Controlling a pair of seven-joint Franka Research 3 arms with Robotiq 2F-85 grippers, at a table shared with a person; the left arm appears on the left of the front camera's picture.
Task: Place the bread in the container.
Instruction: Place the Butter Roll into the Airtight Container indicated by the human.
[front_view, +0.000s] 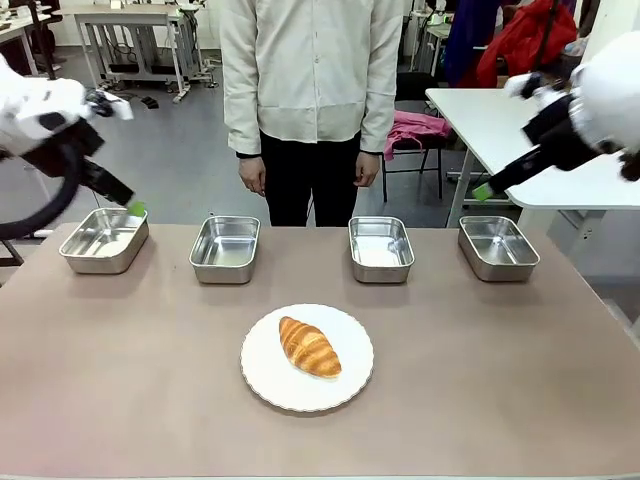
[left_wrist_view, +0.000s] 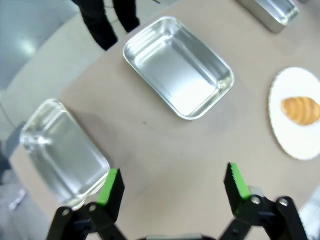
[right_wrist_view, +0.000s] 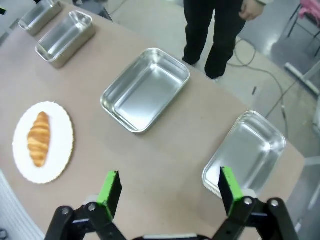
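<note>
Lab-like workroom: beige worktable (front_view: 495, 120), metal-frame benches (front_view: 125, 20) at back, bare grey floor (front_view: 175, 155)

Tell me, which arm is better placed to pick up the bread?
Probably left: the left fingers, open, hang high by the leftmost tray; the right fingers sit higher. The bread lies mid-table.

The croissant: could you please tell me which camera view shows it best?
The front view: the croissant lies unblocked on the white plate, ridges clear. The left wrist view shows it small and blurred at its right edge; the right wrist view, small at its left.
</note>
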